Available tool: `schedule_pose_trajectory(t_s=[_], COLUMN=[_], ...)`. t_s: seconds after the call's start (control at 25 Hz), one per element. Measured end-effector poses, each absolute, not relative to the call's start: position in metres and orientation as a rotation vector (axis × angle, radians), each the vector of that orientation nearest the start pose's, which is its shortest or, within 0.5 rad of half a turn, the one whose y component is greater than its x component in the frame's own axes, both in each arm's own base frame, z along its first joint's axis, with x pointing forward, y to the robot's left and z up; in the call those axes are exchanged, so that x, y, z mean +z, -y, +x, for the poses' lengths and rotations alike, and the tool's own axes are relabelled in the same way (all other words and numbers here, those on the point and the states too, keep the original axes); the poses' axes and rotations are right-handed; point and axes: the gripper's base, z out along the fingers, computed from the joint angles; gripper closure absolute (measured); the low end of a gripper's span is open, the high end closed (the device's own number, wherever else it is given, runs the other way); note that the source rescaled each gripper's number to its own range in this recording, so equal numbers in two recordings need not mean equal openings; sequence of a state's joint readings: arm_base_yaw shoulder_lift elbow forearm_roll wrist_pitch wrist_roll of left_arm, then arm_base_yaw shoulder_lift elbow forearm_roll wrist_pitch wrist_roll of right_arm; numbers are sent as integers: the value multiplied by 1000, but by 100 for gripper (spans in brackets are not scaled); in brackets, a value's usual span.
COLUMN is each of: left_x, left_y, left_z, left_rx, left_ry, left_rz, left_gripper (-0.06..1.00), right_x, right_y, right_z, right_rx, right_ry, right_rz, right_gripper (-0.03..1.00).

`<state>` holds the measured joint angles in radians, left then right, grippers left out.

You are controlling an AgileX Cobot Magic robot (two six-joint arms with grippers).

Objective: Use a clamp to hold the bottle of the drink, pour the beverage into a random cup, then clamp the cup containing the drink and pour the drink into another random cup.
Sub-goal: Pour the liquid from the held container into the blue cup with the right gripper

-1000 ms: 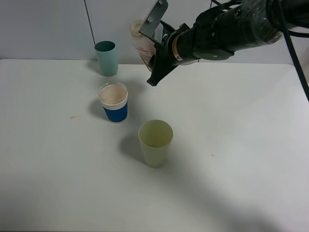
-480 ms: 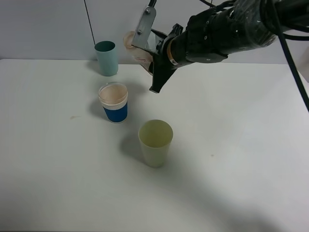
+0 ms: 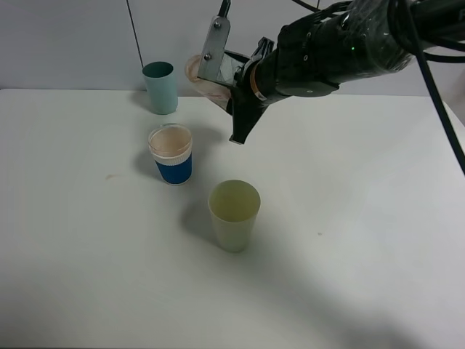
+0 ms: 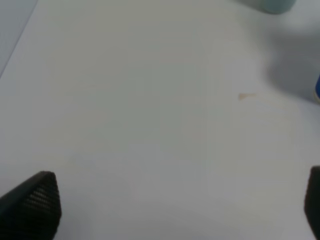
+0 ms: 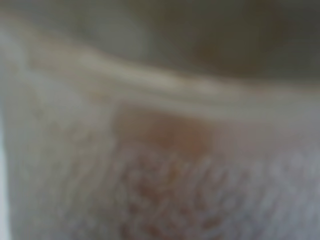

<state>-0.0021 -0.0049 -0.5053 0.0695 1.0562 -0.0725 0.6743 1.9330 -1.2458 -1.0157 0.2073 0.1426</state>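
Note:
My right gripper [image 3: 224,89] is shut on the bottle of the drink [image 3: 203,78], holding it in the air behind the cups, tipped over with its peach neck pointing left. The right wrist view is filled by a blurred close-up of the bottle [image 5: 160,165]. Below and left of the bottle stands the blue cup with a white upper band [image 3: 172,166], with a pale peach-brown inside. The plain teal cup [image 3: 160,87] stands at the back. My left gripper [image 4: 172,210] is open over bare table, out of the exterior high view.
A pale green cup [image 3: 234,214] stands in front of the blue cup, nearer the table's middle. A small brown stain [image 3: 110,175] marks the white table [image 3: 349,240] left of the blue cup. The left wrist view shows that stain [image 4: 246,96] and the teal cup's base [image 4: 270,5].
My right gripper has turned slightly, tipping the bottle further so its neck points left. The cups have not moved.

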Motion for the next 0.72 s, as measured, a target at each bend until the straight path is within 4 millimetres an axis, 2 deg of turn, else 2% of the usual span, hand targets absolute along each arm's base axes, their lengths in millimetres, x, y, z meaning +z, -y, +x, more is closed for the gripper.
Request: schedule_pose_trajectory(t_s=[0.72], left_x=[279], left_y=[-6], left_z=[-6], left_rx=[36], left_ry=[-2026], left_rz=[-75], left_gripper=[-5], right_x=[188], right_y=[-258], right_z=[329], right_rx=[-440], right_ry=[-1648], right_rz=[-1710], right_gripper=[95])
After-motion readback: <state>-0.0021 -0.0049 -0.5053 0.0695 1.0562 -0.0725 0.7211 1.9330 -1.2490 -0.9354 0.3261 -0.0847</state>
